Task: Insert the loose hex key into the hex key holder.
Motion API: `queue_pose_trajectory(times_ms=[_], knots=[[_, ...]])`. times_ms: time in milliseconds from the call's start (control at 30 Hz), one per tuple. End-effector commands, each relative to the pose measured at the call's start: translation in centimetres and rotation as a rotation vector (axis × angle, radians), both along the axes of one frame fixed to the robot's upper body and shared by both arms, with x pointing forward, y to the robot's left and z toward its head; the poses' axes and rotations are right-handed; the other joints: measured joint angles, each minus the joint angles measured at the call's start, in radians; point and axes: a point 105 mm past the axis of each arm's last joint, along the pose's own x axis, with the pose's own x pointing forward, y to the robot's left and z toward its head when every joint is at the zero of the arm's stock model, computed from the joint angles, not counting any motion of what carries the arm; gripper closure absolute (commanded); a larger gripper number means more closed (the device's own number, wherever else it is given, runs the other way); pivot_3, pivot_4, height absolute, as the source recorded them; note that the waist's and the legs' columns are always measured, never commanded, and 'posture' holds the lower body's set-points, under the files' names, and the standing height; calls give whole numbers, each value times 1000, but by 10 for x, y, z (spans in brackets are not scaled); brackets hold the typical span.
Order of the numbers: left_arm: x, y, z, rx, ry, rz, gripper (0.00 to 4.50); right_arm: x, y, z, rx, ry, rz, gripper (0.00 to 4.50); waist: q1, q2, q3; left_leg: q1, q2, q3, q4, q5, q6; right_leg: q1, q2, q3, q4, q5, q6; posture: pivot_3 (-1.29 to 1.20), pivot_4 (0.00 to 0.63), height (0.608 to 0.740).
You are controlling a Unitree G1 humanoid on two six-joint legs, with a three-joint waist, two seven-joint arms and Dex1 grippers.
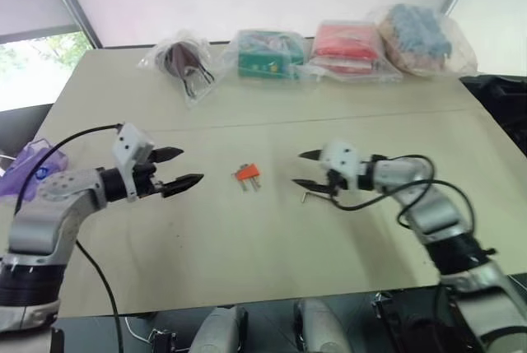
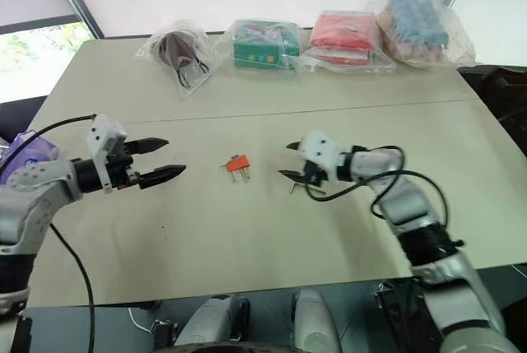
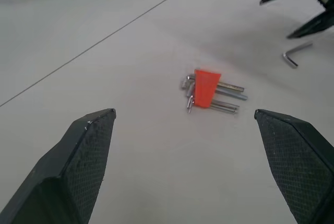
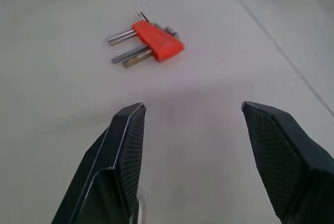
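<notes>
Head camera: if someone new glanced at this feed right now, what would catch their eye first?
Probably the orange hex key holder, lying alone mid-table with short metal keys sticking out, and the two black-fingered grippers facing it from either side: the left gripper and the right gripper, both open and holding nothing. The loose hex key lies on the table just under the right gripper. Four clear bags line the table's far edge.
</notes>
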Motion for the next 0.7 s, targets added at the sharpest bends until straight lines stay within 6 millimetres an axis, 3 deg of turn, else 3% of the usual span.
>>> queue_pose_trajectory(times_ms=[33,300,700], knots=[[-4,9,20,6,-73,42,50,14,21,6,-18,-100,13,1461,0,0,0,0,0,0,0,0,0,0,0,0,0,0,0,0,150,740],[-15,13,19,29,-89,98,50,39,52,-10,-74,-167,32,1461,-4,0,0,0,0,-1,-1,0,-1,0,0,0,1,0,0,0,150,740],[-21,10,21,25,-110,127,50,31,65,-22,-75,-116,107,1461,-8,0,0,2,0,0,-1,0,-1,0,1,0,2,0,0,0,150,740]])
